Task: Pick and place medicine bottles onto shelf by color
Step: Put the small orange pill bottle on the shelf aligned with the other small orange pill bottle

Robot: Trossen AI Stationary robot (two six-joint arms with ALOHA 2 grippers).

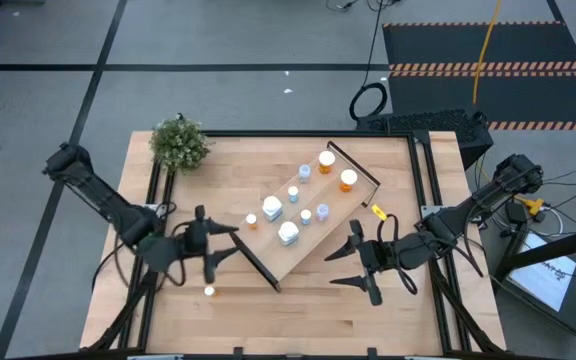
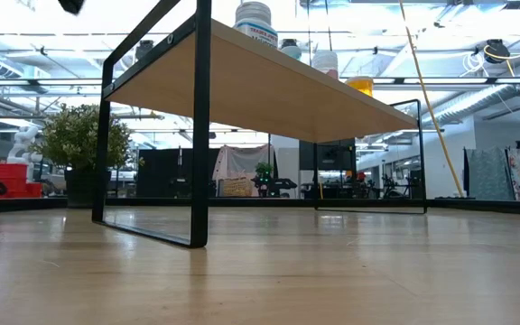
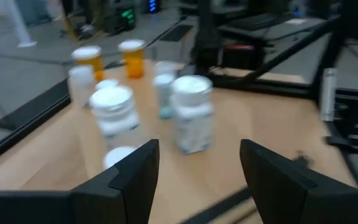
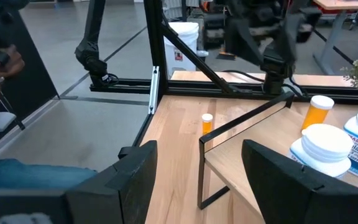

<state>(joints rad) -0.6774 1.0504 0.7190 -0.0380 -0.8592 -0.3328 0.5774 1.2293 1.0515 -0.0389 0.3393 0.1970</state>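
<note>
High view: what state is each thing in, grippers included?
Shelf: standing diagonally on the table, loaded.
Shelf bottles: upright, capped.
Lone bottle: upright on the table, off the shelf.
Left gripper: open, empty, at the shelf's near end.
Right gripper: open, empty, beside the shelf.
Plant: upright at a table corner.

A wooden table (image 1: 298,300) fills the frame's centre. On it a shelf (image 1: 340,215) lies diagonally, bearing nine bottles (image 1: 288,233); a plant (image 1: 180,143) sits upper left, one bottle (image 1: 209,291) lower left, a yellow piece (image 1: 378,211) right of the shelf
</note>
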